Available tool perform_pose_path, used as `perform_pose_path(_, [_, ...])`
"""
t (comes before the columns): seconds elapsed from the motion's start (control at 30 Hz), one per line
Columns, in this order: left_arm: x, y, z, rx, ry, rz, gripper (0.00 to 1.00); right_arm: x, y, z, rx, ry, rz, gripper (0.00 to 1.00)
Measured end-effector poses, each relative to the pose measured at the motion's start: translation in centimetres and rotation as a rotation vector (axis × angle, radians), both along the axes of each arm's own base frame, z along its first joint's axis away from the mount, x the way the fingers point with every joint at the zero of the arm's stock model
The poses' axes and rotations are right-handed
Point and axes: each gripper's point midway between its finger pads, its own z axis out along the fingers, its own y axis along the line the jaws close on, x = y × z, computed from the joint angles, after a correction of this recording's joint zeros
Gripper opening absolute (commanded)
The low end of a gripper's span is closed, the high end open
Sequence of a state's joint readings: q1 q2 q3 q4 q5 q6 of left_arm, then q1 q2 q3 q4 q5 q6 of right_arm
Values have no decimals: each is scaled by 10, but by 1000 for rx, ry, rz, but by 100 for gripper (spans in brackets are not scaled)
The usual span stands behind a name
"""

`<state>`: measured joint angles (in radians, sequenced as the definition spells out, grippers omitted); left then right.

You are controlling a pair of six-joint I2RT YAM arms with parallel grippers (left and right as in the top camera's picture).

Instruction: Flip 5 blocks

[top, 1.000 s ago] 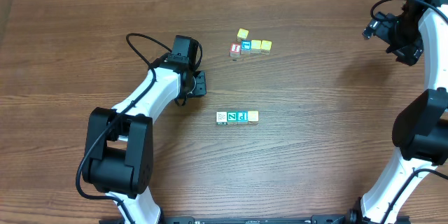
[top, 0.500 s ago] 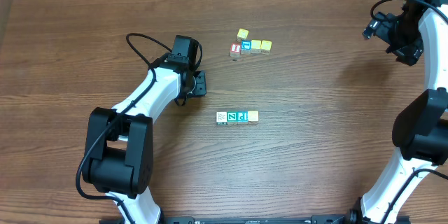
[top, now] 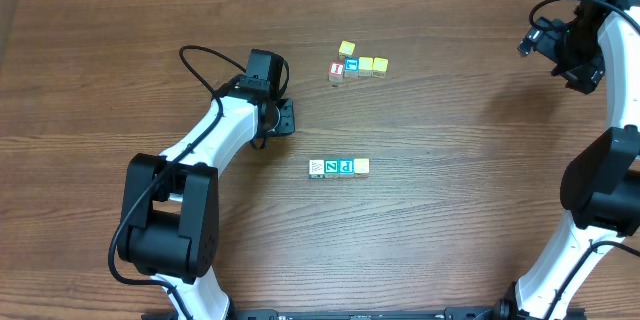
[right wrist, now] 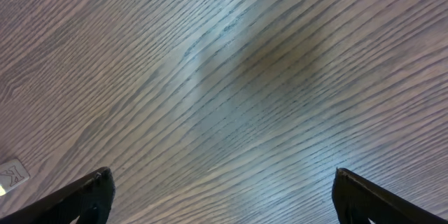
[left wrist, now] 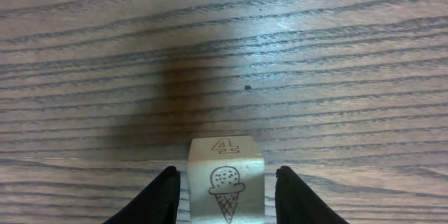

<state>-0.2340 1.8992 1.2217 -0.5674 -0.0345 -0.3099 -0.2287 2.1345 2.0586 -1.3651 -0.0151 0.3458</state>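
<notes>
The left gripper [top: 287, 120] sits low over the wooden table [top: 450, 210], left of centre. Its jaws are slightly parted around a whitish ice-cream-cone cube [left wrist: 225, 182], with a thin gap on each side. To its near right is a row of touching blocks: whitish cube [top: 316, 167], green Z cube [top: 331, 167], teal cube [top: 346, 166], pale yellow cube [top: 361, 166]. Farther back are the red-faced cube [top: 336, 69], the blue-faced cube [top: 351, 64] and three yellow cubes [top: 372, 64]. The right gripper [right wrist: 222, 175] hangs at far right over bare wood, jaws spread wide and holding nothing.
</notes>
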Motion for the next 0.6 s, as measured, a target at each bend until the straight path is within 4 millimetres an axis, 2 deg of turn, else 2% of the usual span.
perform_pose_path(0.47, [0,1,0,7,-2,2,37,0,0,0,0,0,-1,100])
perform_pose_path(0.6, [0,1,0,7,-2,2,33,0,0,0,0,0,-1,100])
